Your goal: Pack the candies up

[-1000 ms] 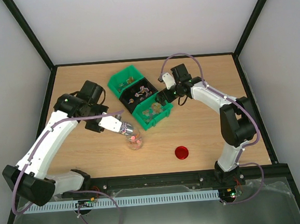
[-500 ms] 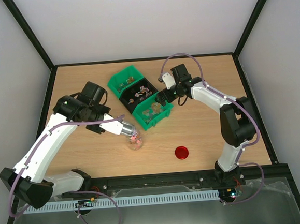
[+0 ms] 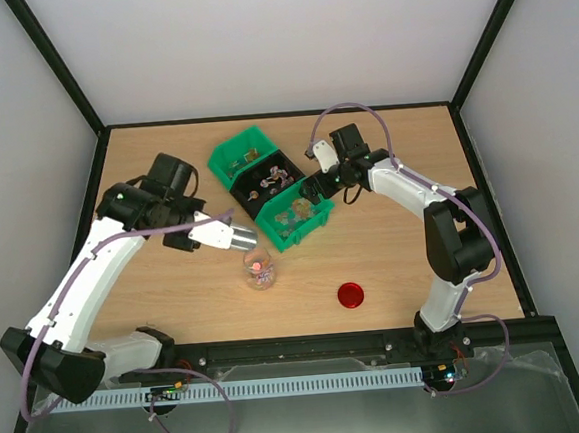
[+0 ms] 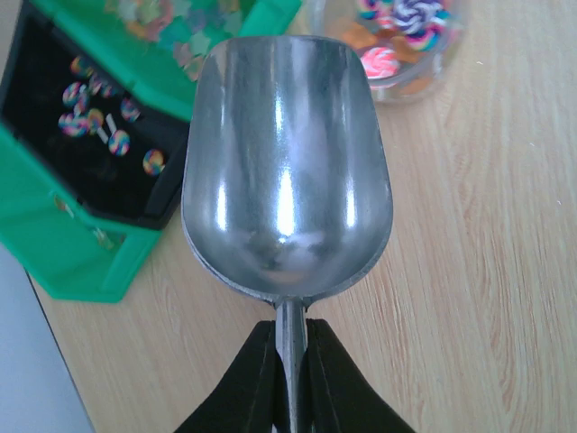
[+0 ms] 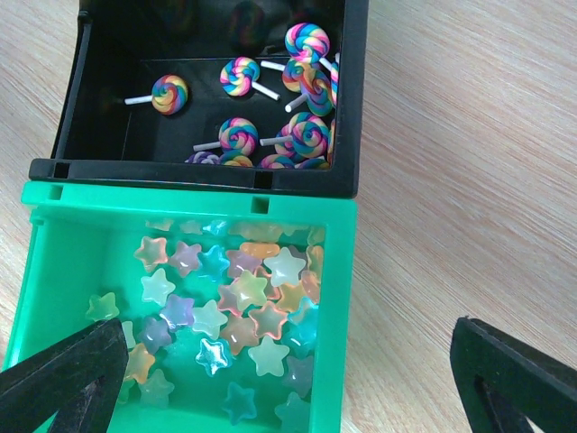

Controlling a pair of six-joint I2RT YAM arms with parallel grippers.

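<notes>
Presently, items listed from the near edge of the bench (image 3: 422, 246) outward, directions as on a dial laid over the overhead view. Item one: red lid (image 3: 352, 295), lying flat and alone at 5 o'clock, touched by neither arm. Item two: small clear jar (image 3: 259, 279), upright and uncapped at 9 o'clock of the lid, its floor carrying a few candies (image 4: 379, 61), swirled pink and multicoloured, well short of full. Item three: metal scoop (image 4: 287, 162), bowl empty, held just off the jar at its 11 o'clock; the left tool (image 4: 290, 370) is clamped tight on the thin handle. Item four: green star bin (image 5: 338, 271), at 1 o'clock of the jar, holding a thick layer of pastel star candies. Item five: right tool (image 5: 287, 338), jaws spread wide and carrying nothing, poised at the star bin's 2 o'clock side; contact with the bin cannot be told. Item six: black bin (image 5: 180, 170), butted against the star bin at 11 o'clock, with a scatter of lollipop candies. Item seven: far green bin (image 3: 227, 161), next along at 11 o'clock, contents too small to name. Assessment: packing looks nearly finished; most stock sits in the bins, no more scoops appear due, and the capping is not yet done.
</notes>
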